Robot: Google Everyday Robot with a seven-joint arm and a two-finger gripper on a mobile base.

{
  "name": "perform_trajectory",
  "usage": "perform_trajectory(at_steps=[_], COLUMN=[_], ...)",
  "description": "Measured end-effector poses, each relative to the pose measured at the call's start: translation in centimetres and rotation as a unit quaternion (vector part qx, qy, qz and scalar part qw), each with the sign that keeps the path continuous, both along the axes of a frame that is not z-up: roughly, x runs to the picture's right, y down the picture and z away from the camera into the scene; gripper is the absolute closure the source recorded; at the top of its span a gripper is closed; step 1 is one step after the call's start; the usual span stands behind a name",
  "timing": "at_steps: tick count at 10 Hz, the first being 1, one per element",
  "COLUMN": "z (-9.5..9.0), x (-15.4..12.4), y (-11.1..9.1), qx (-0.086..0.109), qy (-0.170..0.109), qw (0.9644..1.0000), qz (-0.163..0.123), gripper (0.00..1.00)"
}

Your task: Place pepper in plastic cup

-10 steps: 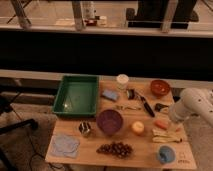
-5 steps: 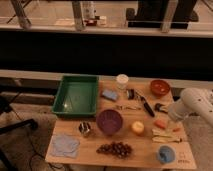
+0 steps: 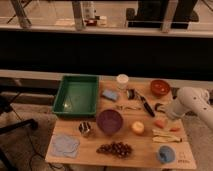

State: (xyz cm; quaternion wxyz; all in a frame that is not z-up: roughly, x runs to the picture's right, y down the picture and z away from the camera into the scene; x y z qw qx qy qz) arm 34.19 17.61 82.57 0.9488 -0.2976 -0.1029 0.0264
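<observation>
Claw (image 3: 163,112), grip state impossible to tell, hangs just above the pepper (image 3: 160,123) on the desk (image 3: 145,146); best lowered straight, pinching across its narrow width

You see your arm (image 3: 192,102) as a smooth white shell, thick and rounded like bent tubing, with a bulging joint. The small dark gripper (image 3: 160,107) at its tip sits at about 4 o'clock.
</observation>
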Motion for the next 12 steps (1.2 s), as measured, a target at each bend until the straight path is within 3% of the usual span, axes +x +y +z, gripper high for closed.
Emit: perform_trajectory(at_steps=[4,8,12], z=[1.7,3.2,3.6], x=[0.4,1.1,2.0], y=[0.6,0.5,0.5], qx=[-0.019,-0.021,-0.020], qy=[-0.003,0.009,0.015], qw=[0.9998,0.9997,0.9997], qz=[-0.004,-0.007,-0.005], gripper=[0.20,0.20,0.20])
